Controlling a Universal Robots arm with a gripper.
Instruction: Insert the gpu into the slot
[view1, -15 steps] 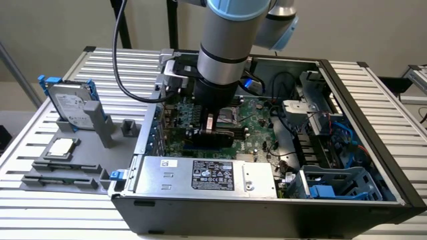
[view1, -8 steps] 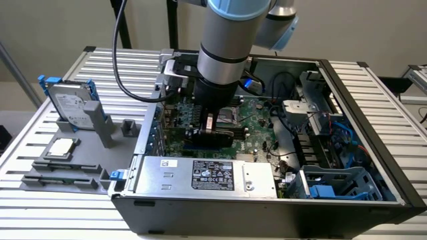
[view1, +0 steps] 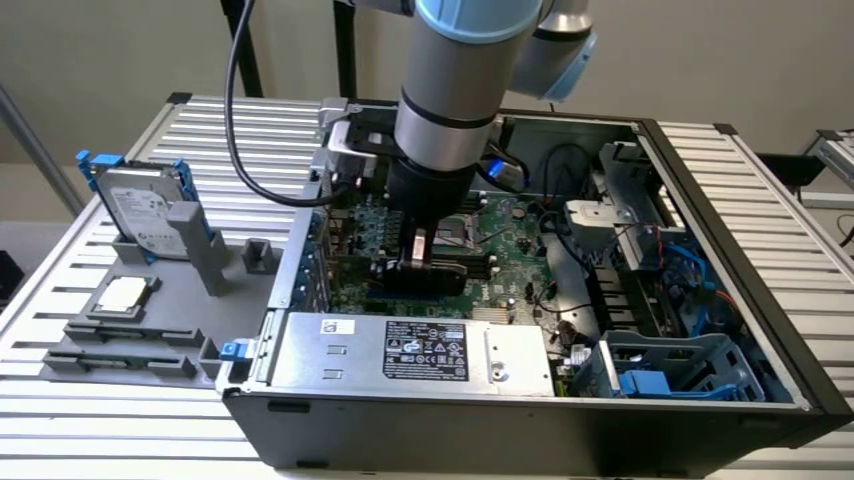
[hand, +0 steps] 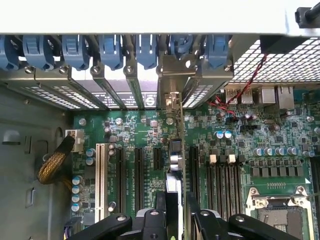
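Gripping the gpu (hand: 175, 160) edge-on between the fingers of the gripper (hand: 172, 216), straight below the wrist, long axis pointing at the rear brackets (hand: 172, 70). Seemingly lined up over the blue slot (view1: 424, 284), perhaps already touching.

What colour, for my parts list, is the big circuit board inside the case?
Green, clearest in the wrist view: flat green motherboard.

UR arm (view1: 447, 90), silver-grey tubular link, pale blue joint caps (view1: 567, 62), thin black band at the seam, black wrist section below, black cable (view1: 231, 130) alongside, black gripper (hand: 175, 222), angular finger bases, round silver screw heads (hand: 118, 218)
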